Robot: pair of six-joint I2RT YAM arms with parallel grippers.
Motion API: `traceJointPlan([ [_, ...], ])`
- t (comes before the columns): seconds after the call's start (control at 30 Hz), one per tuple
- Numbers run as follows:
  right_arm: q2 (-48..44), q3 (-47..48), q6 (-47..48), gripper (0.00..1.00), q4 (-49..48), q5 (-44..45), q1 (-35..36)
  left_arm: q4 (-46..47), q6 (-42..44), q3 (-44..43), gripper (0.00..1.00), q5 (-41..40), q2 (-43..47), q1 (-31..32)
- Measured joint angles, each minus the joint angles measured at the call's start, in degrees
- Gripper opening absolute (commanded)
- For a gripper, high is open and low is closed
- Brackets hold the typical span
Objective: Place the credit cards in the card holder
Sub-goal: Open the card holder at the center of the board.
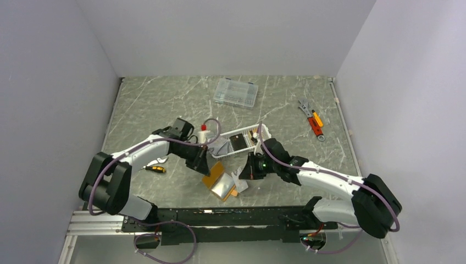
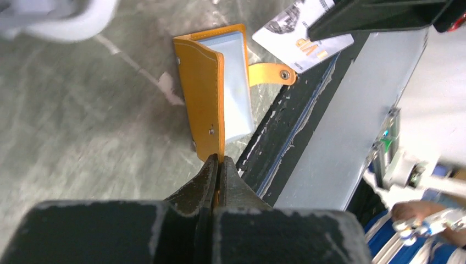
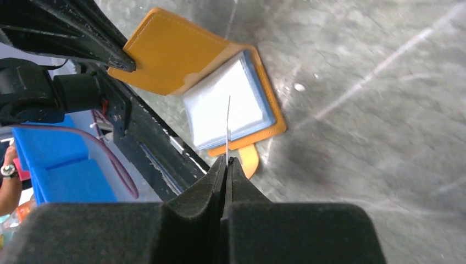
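The orange card holder (image 1: 213, 180) lies open on the table's near edge, its clear inner pockets (image 3: 231, 104) facing up. My left gripper (image 2: 220, 160) is shut on the edge of its orange cover flap (image 2: 204, 93), holding the flap raised. My right gripper (image 3: 227, 160) is shut on a grey-white credit card (image 2: 299, 36), seen edge-on (image 3: 228, 129) just above the pockets. From above, the left gripper (image 1: 207, 169) and right gripper (image 1: 247, 176) flank the holder, with the card (image 1: 240, 185) at its right side. A black card (image 1: 238, 142) lies in the basket.
A white slotted basket (image 1: 258, 132) stands just behind the grippers. A clear compartment box (image 1: 236, 92) sits at the back. A wrench and an orange-handled tool (image 1: 311, 121) lie at the right. A small yellow screwdriver (image 1: 157, 168) is at the left.
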State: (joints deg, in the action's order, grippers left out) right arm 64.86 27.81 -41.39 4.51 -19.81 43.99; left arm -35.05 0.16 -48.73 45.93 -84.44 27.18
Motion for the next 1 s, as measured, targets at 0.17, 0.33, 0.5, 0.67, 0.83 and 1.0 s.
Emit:
traceJointPlan([
  [0.17, 7.7, 6.1, 1.4, 0.00, -0.7, -3.0, 0.1, 5.5, -4.6, 6.8, 0.00, 4.4, 4.3, -8.6],
  [0.33, 13.8, 10.6, 2.6, 0.00, -1.0, -4.7, 1.2, 10.6, -9.2, 12.2, 0.00, 8.3, 5.9, -14.5],
  [0.5, 17.6, 12.4, 3.0, 0.00, -1.1, -5.8, 2.7, 12.3, -10.6, 13.2, 0.00, 9.6, 7.0, -15.1],
  [0.67, 18.5, 11.6, 2.9, 0.00, -1.0, -6.3, 3.2, 13.6, -10.4, 13.7, 0.00, 11.0, 8.1, -16.3],
  [0.83, 16.7, 8.7, 2.7, 0.00, -0.9, -6.5, 3.2, 14.7, -10.7, 15.1, 0.00, 10.9, 8.1, -17.0],
  [1.0, 13.9, 5.7, 2.1, 0.00, -1.2, -7.1, 3.2, 14.8, -11.0, 15.5, 0.00, 10.4, 8.1, -17.0],
])
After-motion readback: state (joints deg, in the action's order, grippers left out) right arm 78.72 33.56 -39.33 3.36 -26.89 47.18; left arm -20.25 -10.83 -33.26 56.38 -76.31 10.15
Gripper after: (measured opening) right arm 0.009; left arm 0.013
